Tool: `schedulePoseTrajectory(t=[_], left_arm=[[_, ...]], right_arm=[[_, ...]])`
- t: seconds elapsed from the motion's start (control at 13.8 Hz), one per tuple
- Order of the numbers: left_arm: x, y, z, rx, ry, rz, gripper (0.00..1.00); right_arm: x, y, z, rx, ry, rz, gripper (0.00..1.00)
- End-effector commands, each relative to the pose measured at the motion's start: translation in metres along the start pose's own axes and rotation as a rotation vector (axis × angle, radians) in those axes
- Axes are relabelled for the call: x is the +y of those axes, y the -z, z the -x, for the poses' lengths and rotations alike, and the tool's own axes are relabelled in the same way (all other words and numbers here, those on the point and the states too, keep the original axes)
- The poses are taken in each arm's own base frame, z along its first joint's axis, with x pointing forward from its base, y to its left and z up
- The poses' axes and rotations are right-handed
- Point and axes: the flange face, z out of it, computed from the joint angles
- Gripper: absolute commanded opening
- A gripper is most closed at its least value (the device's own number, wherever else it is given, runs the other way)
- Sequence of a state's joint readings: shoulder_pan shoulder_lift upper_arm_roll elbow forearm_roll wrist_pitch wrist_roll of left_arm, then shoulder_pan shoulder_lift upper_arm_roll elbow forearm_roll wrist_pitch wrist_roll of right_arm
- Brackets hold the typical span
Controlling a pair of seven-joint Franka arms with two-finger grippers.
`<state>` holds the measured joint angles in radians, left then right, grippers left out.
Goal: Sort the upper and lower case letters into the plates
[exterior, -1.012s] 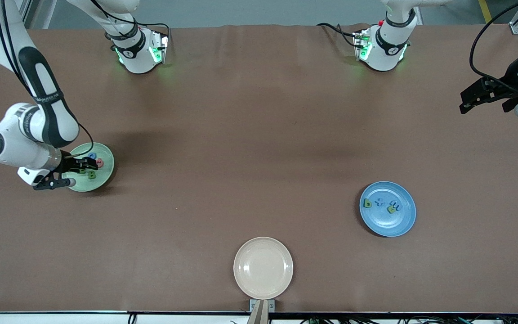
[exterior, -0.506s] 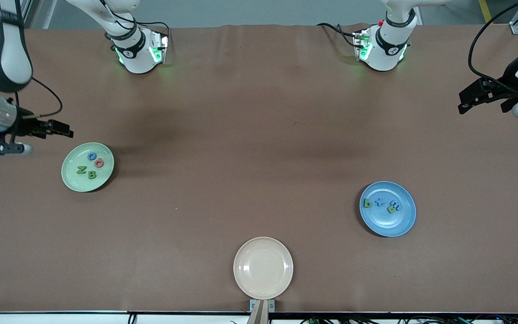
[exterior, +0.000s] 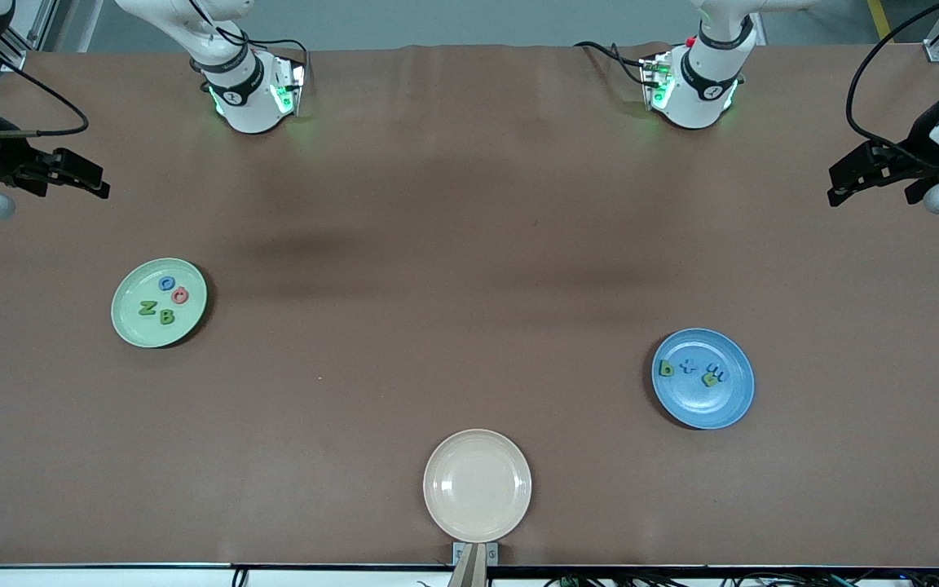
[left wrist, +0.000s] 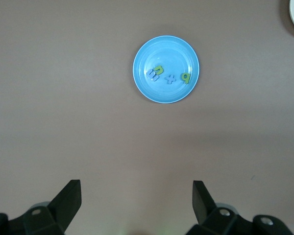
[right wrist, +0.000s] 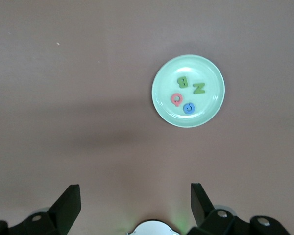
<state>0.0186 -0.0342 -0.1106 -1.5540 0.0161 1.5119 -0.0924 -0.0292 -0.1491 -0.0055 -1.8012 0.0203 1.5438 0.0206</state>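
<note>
Brown desk cloth fills the scene, with a bare beige plate nearest the camera. Since a second ago the right claw has left the green plate, risen and pulled back to its own end of the desk, fingers spread and empty. The left claw, spread too, waits high over its end. Below it, the blue plate holds the four small letters. Below the right claw, the green plate holds the four capitals, flat and close together. Sorting looks finished.
</note>
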Motion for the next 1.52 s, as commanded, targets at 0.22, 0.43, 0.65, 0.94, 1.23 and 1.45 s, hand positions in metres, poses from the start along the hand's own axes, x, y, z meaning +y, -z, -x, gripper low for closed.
schedulePoseTrajectory(t=[0.22, 0.43, 0.65, 0.94, 1.23, 1.45], left_arm=[[0.001, 0.000, 0.002, 0.004, 0.003, -0.007, 1.00], [0.002, 0.000, 0.002, 0.004, 0.001, -0.006, 1.00], [0.002, 0.000, 0.002, 0.006, 0.001, -0.006, 1.00], [0.002, 0.000, 0.002, 0.006, 0.002, -0.008, 1.00], [0.002, 0.001, 0.002, 0.010, 0.002, -0.007, 1.00], [0.003, 0.001, 0.001, 0.016, 0.000, -0.006, 1.00]], right_arm=[[0.003, 0.084, -0.008, 0.145, -0.019, 0.009, 1.00], [0.007, 0.106, -0.025, 0.195, -0.026, 0.012, 1.00], [0.006, 0.109, -0.031, 0.206, -0.024, 0.014, 1.00], [0.006, 0.107, -0.032, 0.201, -0.027, 0.011, 1.00], [0.005, 0.099, -0.038, 0.187, -0.031, 0.011, 1.00], [0.009, 0.094, -0.044, 0.178, -0.038, 0.011, 1.00]])
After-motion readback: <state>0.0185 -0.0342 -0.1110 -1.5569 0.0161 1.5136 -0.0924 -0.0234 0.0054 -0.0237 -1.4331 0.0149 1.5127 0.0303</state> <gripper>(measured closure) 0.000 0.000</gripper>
